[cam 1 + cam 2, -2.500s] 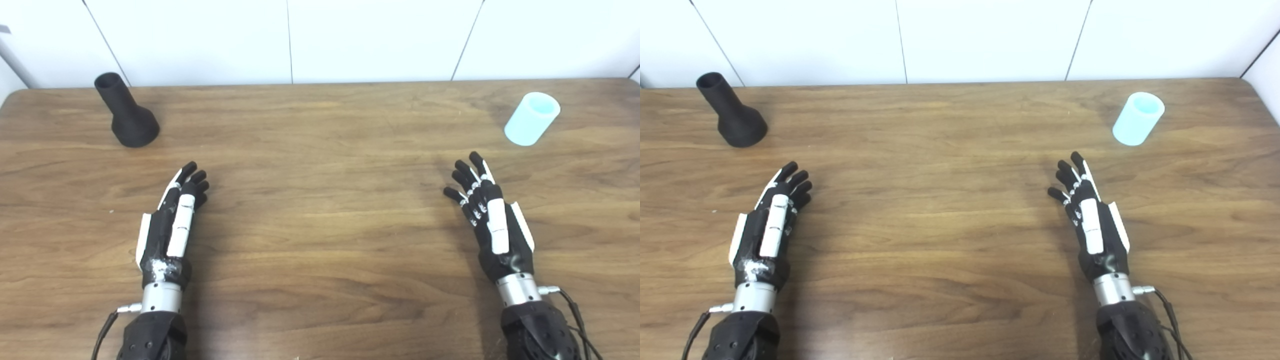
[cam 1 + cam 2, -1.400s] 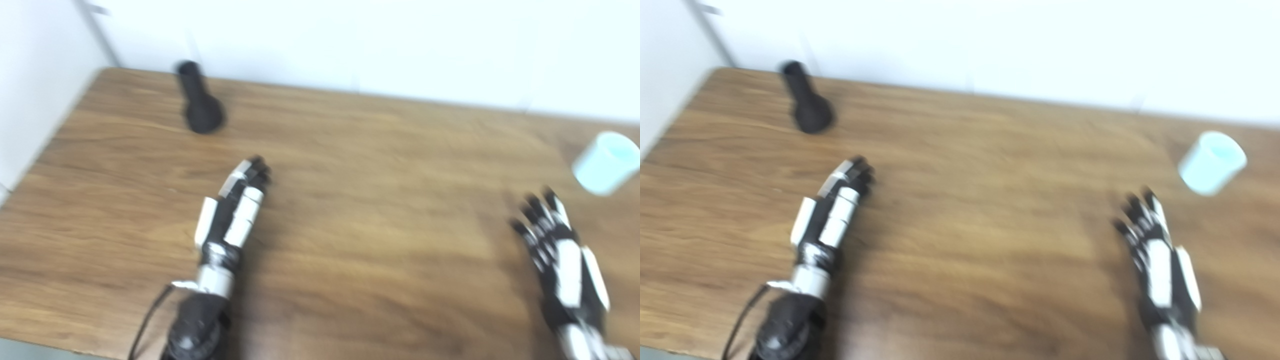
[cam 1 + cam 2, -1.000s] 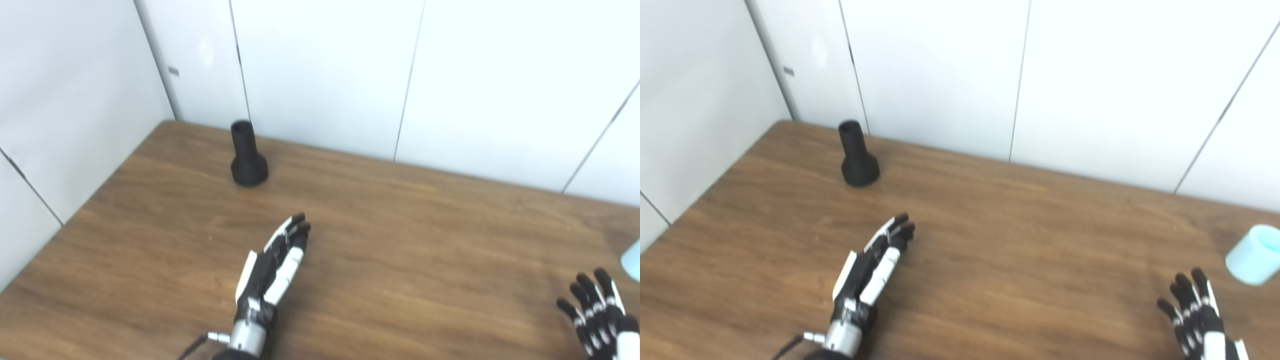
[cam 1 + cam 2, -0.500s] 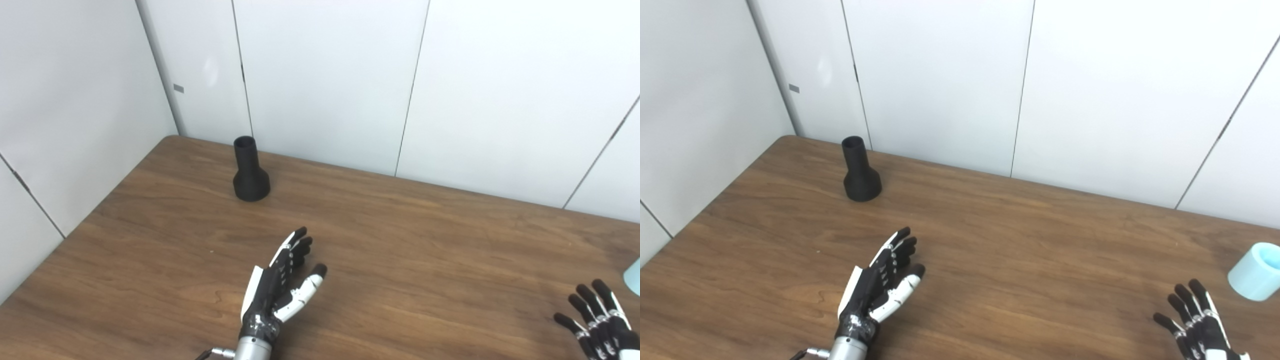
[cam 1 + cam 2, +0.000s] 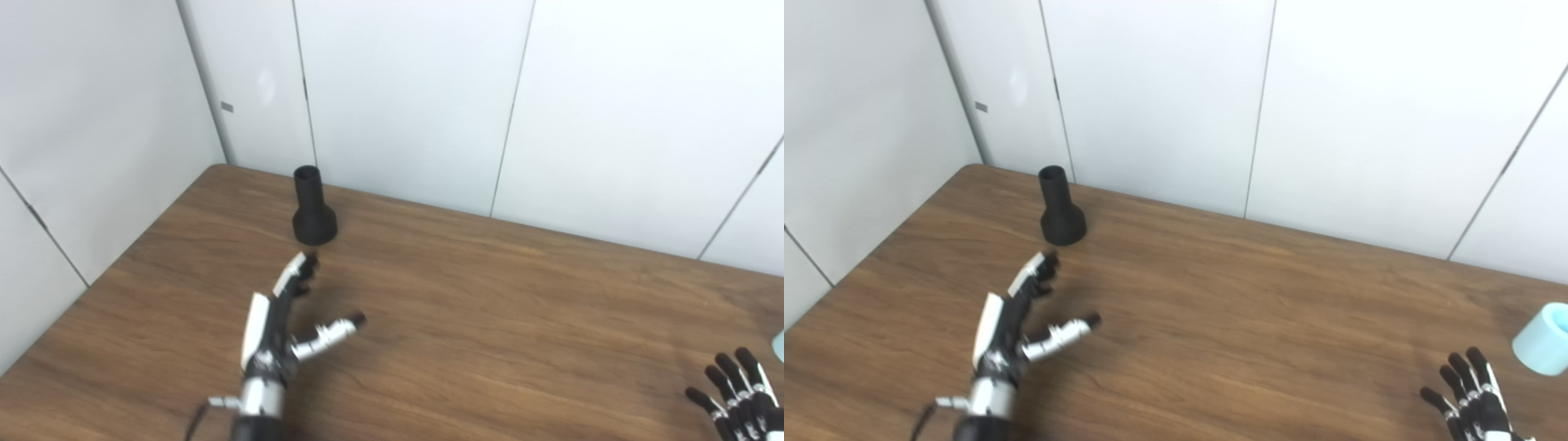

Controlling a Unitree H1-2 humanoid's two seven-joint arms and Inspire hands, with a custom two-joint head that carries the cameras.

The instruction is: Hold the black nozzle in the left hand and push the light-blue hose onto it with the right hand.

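Note:
The black nozzle stands upright on its wide base at the far left of the wooden table, close to the wall. My left hand is open just short of it, fingers stretched toward the nozzle and thumb spread to the right, touching nothing. The light-blue hose, a short tube, rests at the table's right side, cut by the picture edge. My right hand is open at the bottom right, fingers apart, a little to the left of and nearer than the hose.
White wall panels run along the back edge of the table and down its left side, forming a corner behind the nozzle. Bare wood lies between the two hands.
The camera has swung up and left since the earliest frames. My left hand has moved forward toward the nozzle and its thumb has spread out. The right hand has stayed open and low.

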